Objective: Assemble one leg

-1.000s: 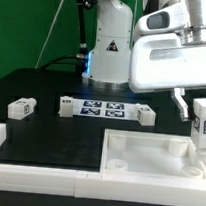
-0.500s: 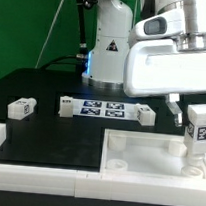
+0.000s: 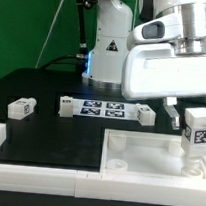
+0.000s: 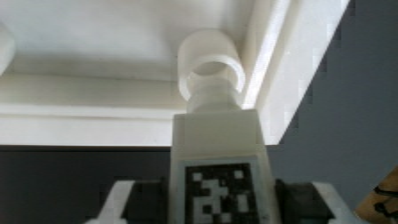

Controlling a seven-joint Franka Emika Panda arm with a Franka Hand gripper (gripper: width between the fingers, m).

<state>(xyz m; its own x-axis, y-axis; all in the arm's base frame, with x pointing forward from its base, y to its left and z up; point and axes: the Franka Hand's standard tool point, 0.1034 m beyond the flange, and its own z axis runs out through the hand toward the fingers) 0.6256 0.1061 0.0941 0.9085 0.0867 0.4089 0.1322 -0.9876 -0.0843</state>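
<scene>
The gripper [image 3: 194, 114] is clamped on a small white plastic block-shaped leg [image 3: 198, 131] with a black-and-white square tag, holding it upright over the large white square plastic tray [image 3: 137, 154] at the exterior view's right. In the wrist view the leg's lower end points at the tray's round corner socket [image 4: 212, 72]. I cannot tell whether they touch. A second white tagged leg [image 3: 20, 108] lies well apart on the black counter [image 3: 52, 87].

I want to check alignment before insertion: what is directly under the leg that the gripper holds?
A round corner socket of the tray lies below the leg. Whether the leg's tip touches it is hidden by the leg itself.
</scene>
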